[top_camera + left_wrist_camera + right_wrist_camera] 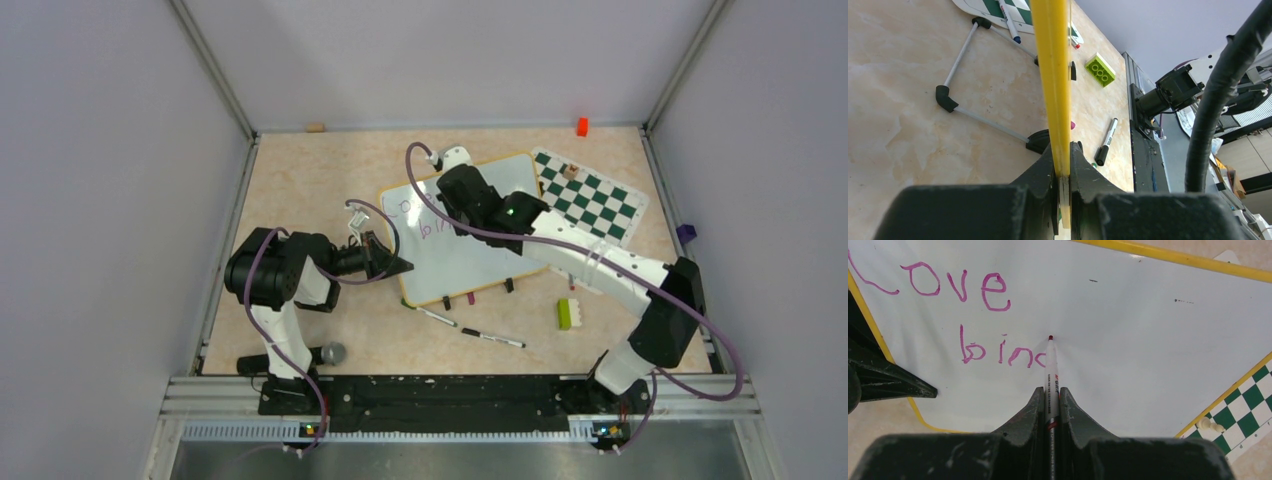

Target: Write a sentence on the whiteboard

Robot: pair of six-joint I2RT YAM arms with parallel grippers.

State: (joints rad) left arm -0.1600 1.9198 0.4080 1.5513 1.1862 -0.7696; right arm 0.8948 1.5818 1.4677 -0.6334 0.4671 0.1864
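Whiteboard point(480, 262) middle of surface point(300, 180). Left end effector point(404, 266) clamps its 9 o'clock edge. Right end effector point(1050, 392) grips marker point(1051, 365), tip on board after sentence point(995, 290) "Love bind"; blank board toward 3 o'clock.

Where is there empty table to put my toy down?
The biggest bare patch is far left, between the small wooden block, the whiteboard and the left arm. It is crowded just in front of the whiteboard, with two markers and a green brick, and on the right side with the chess mat.
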